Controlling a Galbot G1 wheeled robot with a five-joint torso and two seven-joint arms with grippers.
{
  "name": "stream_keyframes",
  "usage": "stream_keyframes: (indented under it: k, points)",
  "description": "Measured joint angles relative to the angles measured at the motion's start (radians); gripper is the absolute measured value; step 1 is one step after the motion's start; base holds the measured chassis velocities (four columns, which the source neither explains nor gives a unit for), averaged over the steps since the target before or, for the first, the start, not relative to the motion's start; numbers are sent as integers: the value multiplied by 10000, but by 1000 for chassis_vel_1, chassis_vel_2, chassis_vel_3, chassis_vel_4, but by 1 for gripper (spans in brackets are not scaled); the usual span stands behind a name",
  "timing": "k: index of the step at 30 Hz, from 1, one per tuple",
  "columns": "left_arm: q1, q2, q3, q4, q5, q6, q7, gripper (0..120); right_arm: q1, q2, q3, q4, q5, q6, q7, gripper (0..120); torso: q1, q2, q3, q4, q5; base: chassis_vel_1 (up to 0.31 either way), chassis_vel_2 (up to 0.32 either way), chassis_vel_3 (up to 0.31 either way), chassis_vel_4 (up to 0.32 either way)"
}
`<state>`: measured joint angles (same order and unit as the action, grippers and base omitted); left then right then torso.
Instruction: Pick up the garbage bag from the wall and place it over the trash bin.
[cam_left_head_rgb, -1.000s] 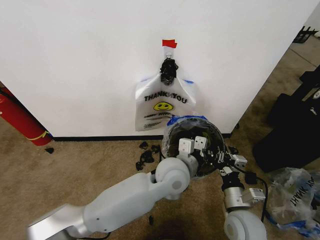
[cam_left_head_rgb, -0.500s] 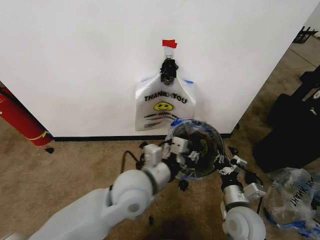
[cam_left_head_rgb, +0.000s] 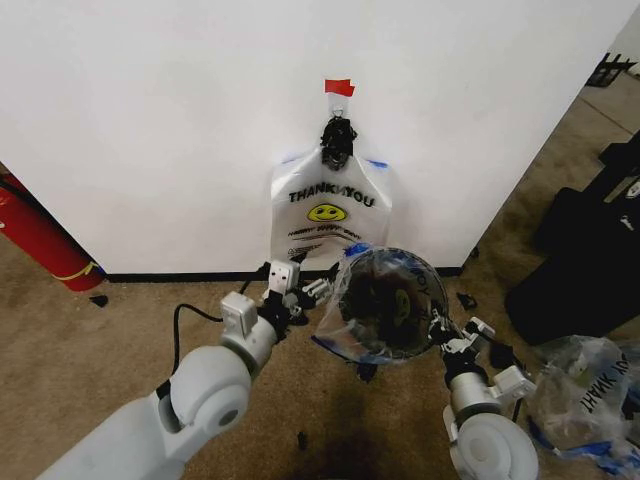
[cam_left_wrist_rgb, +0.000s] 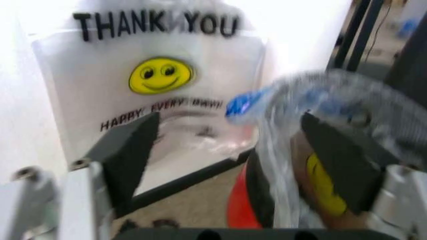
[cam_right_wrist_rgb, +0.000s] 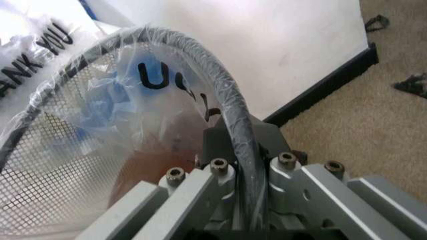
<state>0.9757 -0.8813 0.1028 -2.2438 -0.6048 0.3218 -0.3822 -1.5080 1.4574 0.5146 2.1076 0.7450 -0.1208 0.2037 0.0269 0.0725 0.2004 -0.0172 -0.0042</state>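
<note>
A thin bag (cam_left_head_rgb: 330, 215) hangs on the wall (cam_left_head_rgb: 150, 120). Left gripper (cam_left_head_rgb: 300, 290), spread wide, sits at nine o'clock of the bin (cam_left_head_rgb: 385, 305); right gripper (cam_left_head_rgb: 440, 335) clamps its rim.

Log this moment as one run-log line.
left gripper: open beside trash bin | right gripper: shut on its rim | garbage bag: hanging on wall | trash bin: plastic liner on

Plastic film blurs the trash bin (cam_left_head_rgb: 385, 305) interior; the red cylinder (cam_left_head_rgb: 35, 235) is cut off at the frame edge.
</note>
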Motion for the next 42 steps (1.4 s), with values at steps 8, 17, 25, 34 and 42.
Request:
stream_keyframes:
  k: [8, 17, 25, 34, 42]
  points:
    - [145, -193, 602, -87, 1159, 286, 149, 100, -80, 133, -25, 119, -267, 35, 36, 0, 0, 0, 0, -1, 2, 0, 0, 0, 0]
    - [-39, -546, 1276, 444, 1609, 362, 185, 100, -156, 216, -40, 212, -442, 68, 19, 0, 0, 0, 1, 0, 4, 0, 0, 0, 0]
    - [-327, -781, 1579, 957, 2967, 780, 98, 100, -155, 278, -91, 213, -563, 93, -20, 0, 0, 0, 1, -1, 3, 0, 0, 0, 0]
    - [-520, -810, 1586, 1092, 3527, 1210, 24, 98, -159, 289, -116, 212, -624, 108, -44, 0, 0, 0, 1, 0, 3, 0, 0, 0, 0]
    - [-726, -920, 1415, 1196, 3250, 1856, -284, 98, -159, 365, -201, 197, -842, 148, -95, 0, 0, 0, 1, 0, 3, 0, 0, 0, 0]
